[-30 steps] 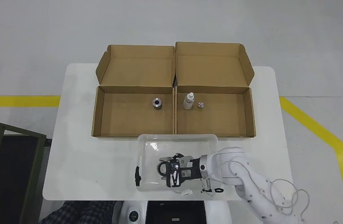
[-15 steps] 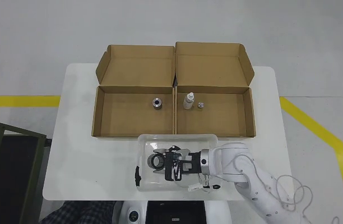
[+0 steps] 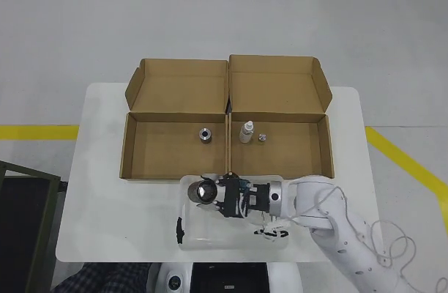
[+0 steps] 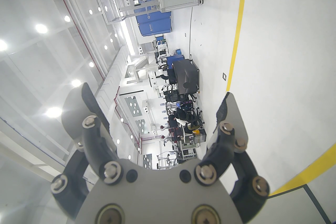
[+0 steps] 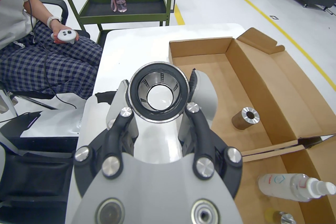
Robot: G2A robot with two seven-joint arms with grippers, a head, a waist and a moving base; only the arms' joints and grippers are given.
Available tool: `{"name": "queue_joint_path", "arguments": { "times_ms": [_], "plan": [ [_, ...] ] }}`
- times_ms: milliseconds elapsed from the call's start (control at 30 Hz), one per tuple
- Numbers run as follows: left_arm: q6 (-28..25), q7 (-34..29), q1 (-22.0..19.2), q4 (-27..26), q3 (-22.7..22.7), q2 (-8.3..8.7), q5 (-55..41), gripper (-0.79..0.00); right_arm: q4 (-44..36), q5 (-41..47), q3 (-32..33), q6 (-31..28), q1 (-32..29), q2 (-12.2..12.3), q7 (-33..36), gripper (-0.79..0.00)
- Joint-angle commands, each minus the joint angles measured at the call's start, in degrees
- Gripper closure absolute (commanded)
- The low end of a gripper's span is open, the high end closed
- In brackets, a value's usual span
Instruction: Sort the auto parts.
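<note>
- The right pincer (image 5: 159, 95) is clamped on the metal ring (image 5: 157, 78), one finger on each side of its wall and its open bore facing outward past the fingertips.
- The left pincer (image 4: 157, 93) has its fingers apart with nothing between them and points off into the room, away from the desk.
- Directly below the right pincer lies the clear tray (image 3: 224, 231). No loose parts show in it.
- Step in hand, as I judge it: carrying the ring from the tray to a box.
- Just beyond the fingertips is the left box (image 3: 165, 150), and deeper inside it stands a metal bushing (image 3: 204, 134). That likeness suggests the ring belongs there.
- Off to the side of the fingertips, the right box (image 3: 297, 150) holds a spray bottle (image 3: 247, 132).
- The next move calls for clearing the near wall of the left box, lowering inside it apart from the bushing, and then parting the fingers.
- Compared with a second ago, the right pincer has risen from low in the tray and advanced to the tray's far edge, bringing the ring with it. The boxes and their contents lie as they did.
</note>
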Motion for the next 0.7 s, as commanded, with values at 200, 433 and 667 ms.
{"name": "queue_joint_path", "arguments": {
  "times_ms": [200,433,667],
  "plan": [
    [0.0,0.0,0.0,0.0,0.0,0.00,0.0,-0.785,-0.1,3.6,2.6,0.2,0.0,0.4,-1.1,0.000],
    [0.0,0.0,0.0,0.0,0.0,0.00,0.0,-0.785,0.0,5.7,4.3,0.1,-0.1,0.7,-1.4,0.000],
    [0.0,0.0,0.0,0.0,0.0,0.00,0.0,-0.785,0.8,7.1,4.8,0.6,0.3,0.9,-1.3,0.000]
  ]
}}
